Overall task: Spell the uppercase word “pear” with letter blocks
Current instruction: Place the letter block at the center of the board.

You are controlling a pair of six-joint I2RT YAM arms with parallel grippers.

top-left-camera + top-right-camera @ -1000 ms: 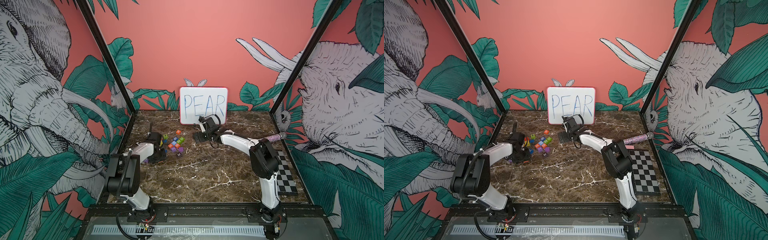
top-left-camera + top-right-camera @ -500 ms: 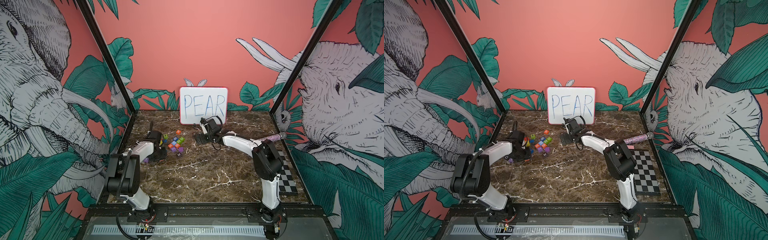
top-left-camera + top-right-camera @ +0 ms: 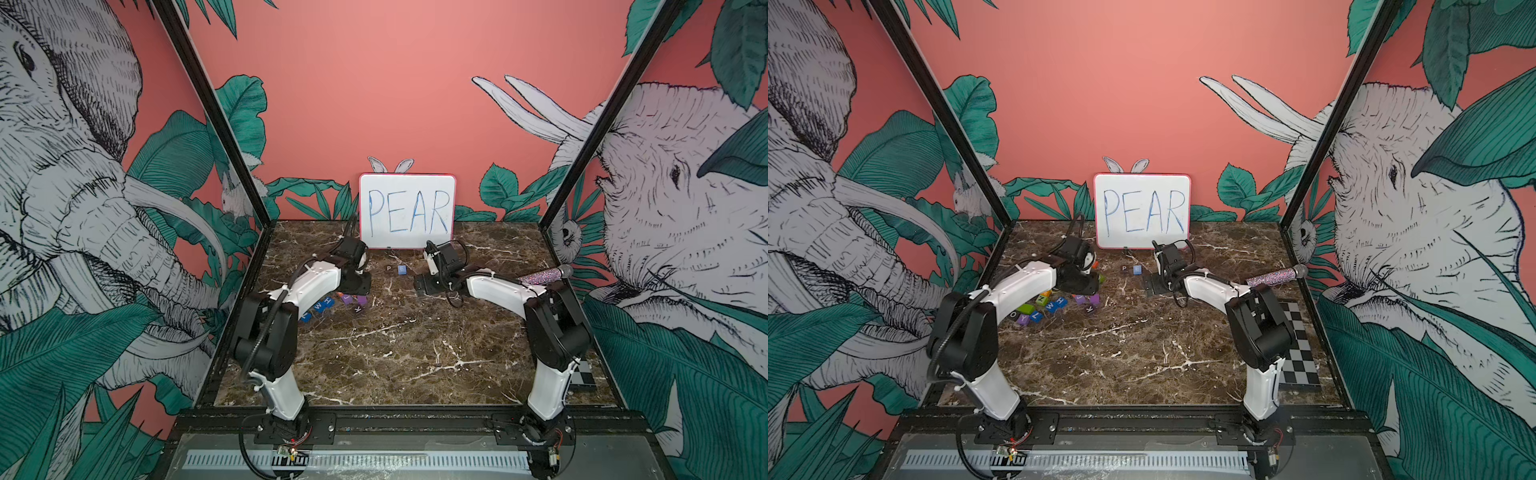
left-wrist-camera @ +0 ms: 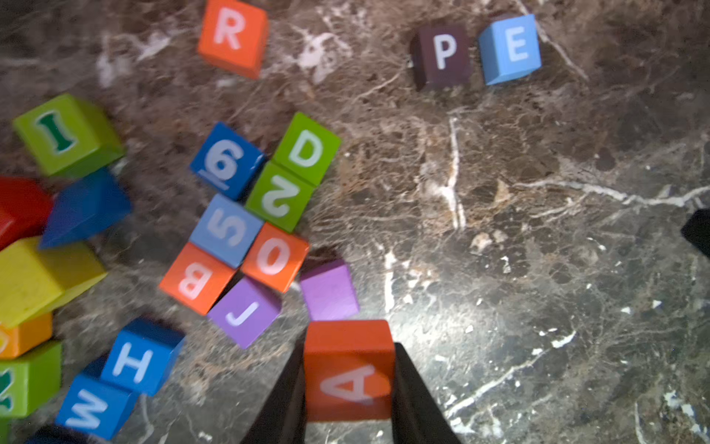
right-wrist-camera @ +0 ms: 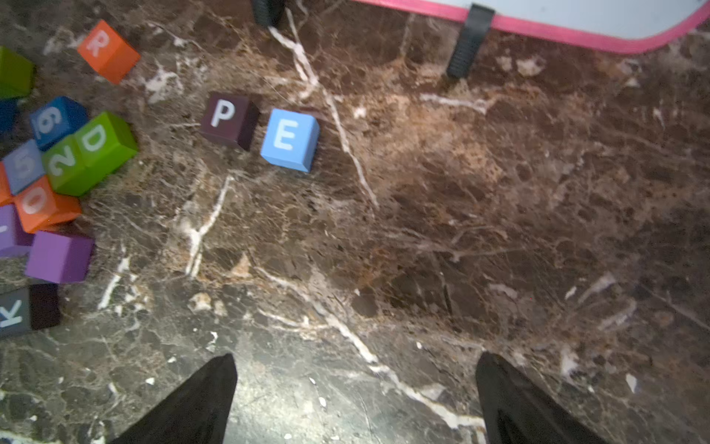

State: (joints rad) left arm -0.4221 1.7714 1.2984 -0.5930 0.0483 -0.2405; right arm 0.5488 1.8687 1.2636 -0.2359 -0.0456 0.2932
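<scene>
while tight on orange-red a block, left hand

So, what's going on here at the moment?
The left gripper is shut on the orange-red A block. The P block and E block already sit side by side in front of the whiteboard. The R block lies apart near the loose pile. The right gripper hangs open and empty.

The A block between the black fingers of the left gripper was orange-red with a white letter. Beyond its fingertips, the P block was dark brown, the E block light blue and the R block orange-red, all white-lettered. The tabletop was brown marble veined white.
</scene>
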